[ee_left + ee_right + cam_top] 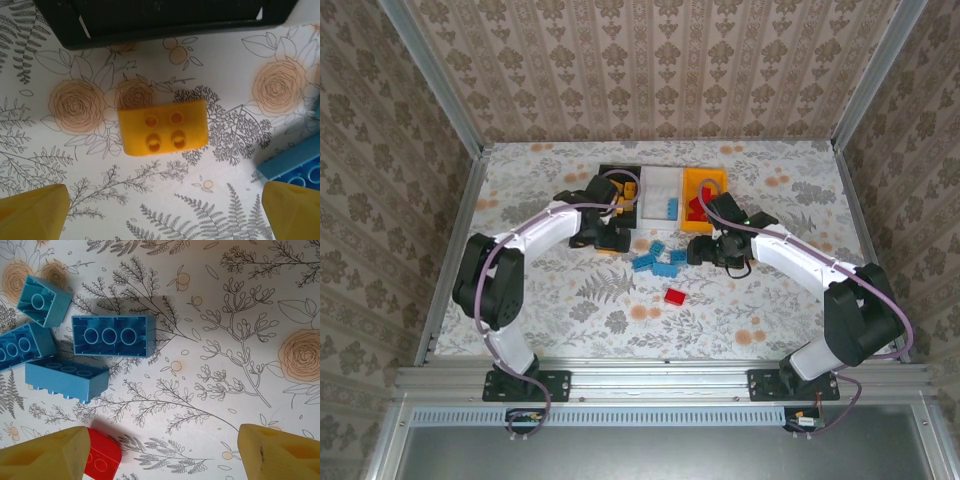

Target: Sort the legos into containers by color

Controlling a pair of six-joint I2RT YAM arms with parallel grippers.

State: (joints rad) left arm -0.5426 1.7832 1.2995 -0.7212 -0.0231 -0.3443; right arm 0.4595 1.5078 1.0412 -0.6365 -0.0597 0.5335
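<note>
Yellow brick (162, 127) on desk (75, 165) just beside black bin (165, 20), under my left hand (162, 195), spread wide, empty. Step: picking yellow. Next: descend, close, carry to bin. Right hand (165, 440) open, empty; blue bricks (112, 336) ahead, red brick (102, 460) at its finger, target unclear from here.

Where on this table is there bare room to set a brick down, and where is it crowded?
Bare: the table strip between the red brick and the near edge, and the far corner right of the orange-yellow bin. Crowded: around the blue bricks before the white bin.
</note>
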